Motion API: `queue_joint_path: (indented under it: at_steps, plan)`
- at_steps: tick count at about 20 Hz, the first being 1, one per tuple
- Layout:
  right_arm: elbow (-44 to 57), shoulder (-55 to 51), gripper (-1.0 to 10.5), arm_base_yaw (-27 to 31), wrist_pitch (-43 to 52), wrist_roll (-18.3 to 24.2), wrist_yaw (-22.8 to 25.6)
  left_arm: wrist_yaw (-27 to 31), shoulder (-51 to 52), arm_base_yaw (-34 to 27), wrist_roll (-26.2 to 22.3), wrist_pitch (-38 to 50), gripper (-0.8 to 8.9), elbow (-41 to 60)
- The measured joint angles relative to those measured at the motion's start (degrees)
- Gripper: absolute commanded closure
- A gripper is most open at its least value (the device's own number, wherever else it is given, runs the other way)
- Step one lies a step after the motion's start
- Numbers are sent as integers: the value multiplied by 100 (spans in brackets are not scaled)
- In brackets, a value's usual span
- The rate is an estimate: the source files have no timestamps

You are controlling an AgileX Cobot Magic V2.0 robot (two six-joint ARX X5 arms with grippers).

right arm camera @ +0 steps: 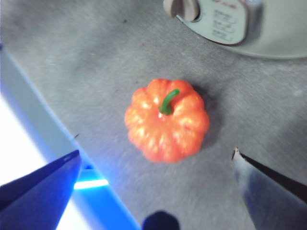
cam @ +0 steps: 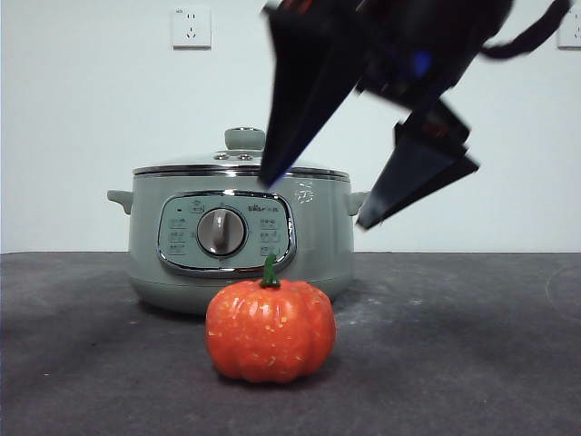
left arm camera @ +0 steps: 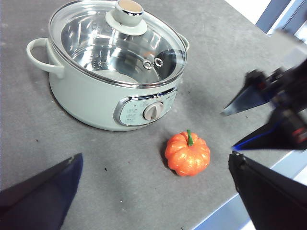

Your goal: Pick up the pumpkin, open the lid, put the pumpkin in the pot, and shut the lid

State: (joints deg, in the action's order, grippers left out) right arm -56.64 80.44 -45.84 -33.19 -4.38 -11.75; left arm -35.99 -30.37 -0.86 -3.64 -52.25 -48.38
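Observation:
The orange pumpkin with a green stem stands on the dark table in front of the sage-green pot. The glass lid with its green knob sits closed on the pot. My right gripper hangs open above and a little right of the pumpkin, jaws spread wide; in its wrist view the pumpkin lies between and beyond the jaws. My left gripper is open and empty, held back from the pot, lid and pumpkin. The right gripper also shows there.
The table's front edge runs close beside the pumpkin. A wall with an outlet stands behind the pot. Bare grey table lies to either side of the pumpkin.

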Motion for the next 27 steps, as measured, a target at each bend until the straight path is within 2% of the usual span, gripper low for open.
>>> queue_joint_path:
  at_steps: [7, 21, 22, 24, 25, 27]
  plan:
    - [-2, 929, 186, -415, 734, -264, 719, 0, 0, 2, 0, 0, 9, 0]
    - [-4, 1670, 209, -407, 1176, -452, 748, 0, 0, 2, 0, 0, 9, 0]
    - [-4, 1687, 317, -407, 1172, -468, 748, -2, 0, 2, 0, 0, 9, 0]
    - [-4, 1687, 704, -407, 1174, -494, 748, 0, 0, 2, 0, 0, 9, 0]
    - [-4, 1687, 953, -407, 1169, -514, 745, -2, 0, 2, 0, 0, 10, 0]
    - [-4, 1687, 957, -407, 1172, -540, 730, 0, 0, 2, 0, 0, 9, 0]
